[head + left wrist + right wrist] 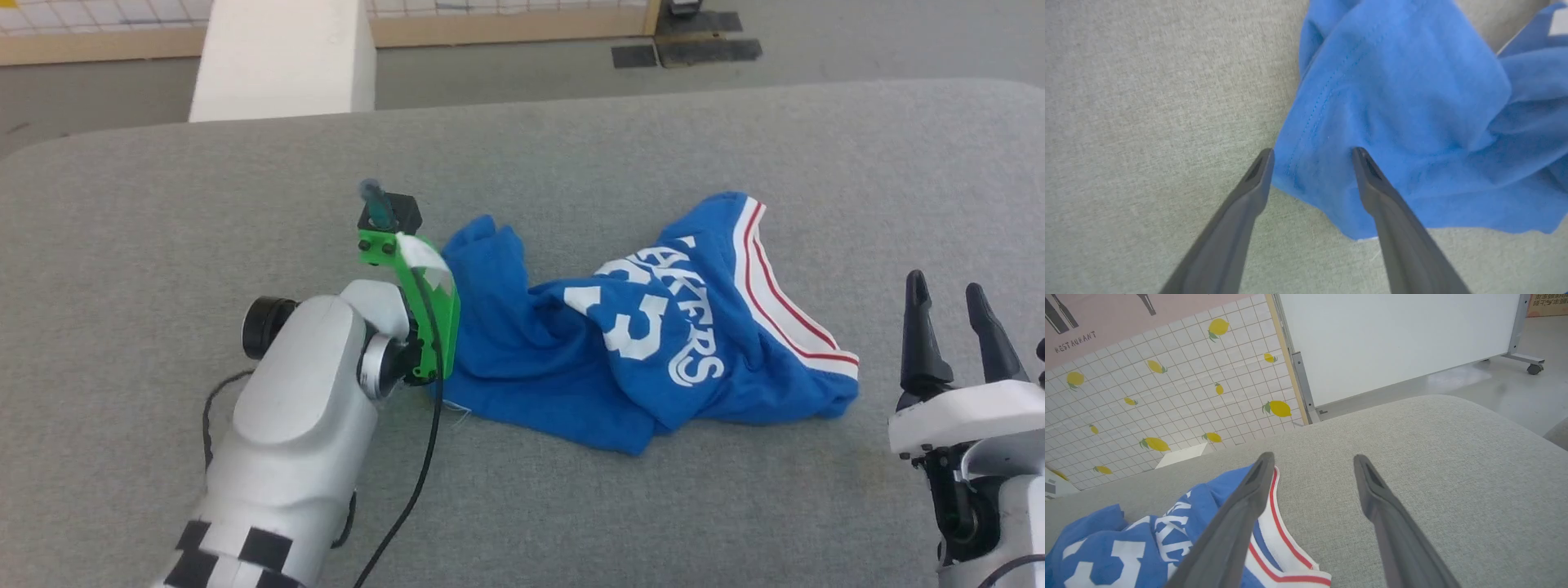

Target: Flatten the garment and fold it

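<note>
The garment, a bright blue jersey with white lettering and red-and-white striped trim, lies crumpled in the middle of the grey padded table. My left arm reaches in from the lower left and ends at the garment's left edge. In the left wrist view, the left gripper is open, one finger over bare table and the other over the blue fabric, with a stitched hem between them. The right gripper stands open at the lower right, apart from the garment. Its left finger overlaps the striped trim in its wrist view.
A white block stands past the table's far edge, with dark floor mats to the right. A lemon-patterned tiled wall and a white wheeled panel lie beyond. A black cable hangs along my left arm.
</note>
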